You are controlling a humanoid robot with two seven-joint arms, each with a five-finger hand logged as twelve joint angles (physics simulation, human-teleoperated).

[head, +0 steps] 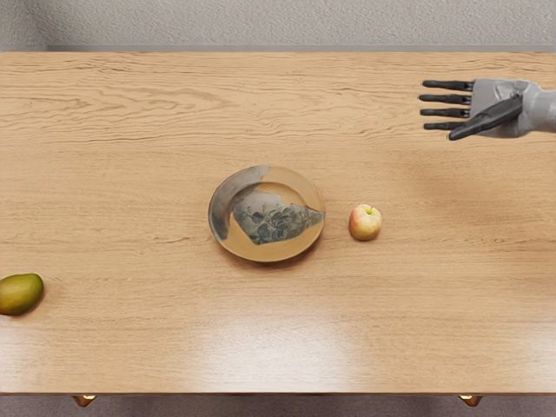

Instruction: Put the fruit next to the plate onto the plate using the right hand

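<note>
right hand (pixel 469 109) open, well apart from apple (pixel 365 222)

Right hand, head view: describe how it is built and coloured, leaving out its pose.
The right hand has a boxy, light grey palm and wrist housing. Its five slim, segmented fingers are black, thumb included. No cables, markings or sleeve show; only the wrist end of the arm is in view.

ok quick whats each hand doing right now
Right hand: open, fingers spread, holding nothing.
Left hand: not in view.
</note>
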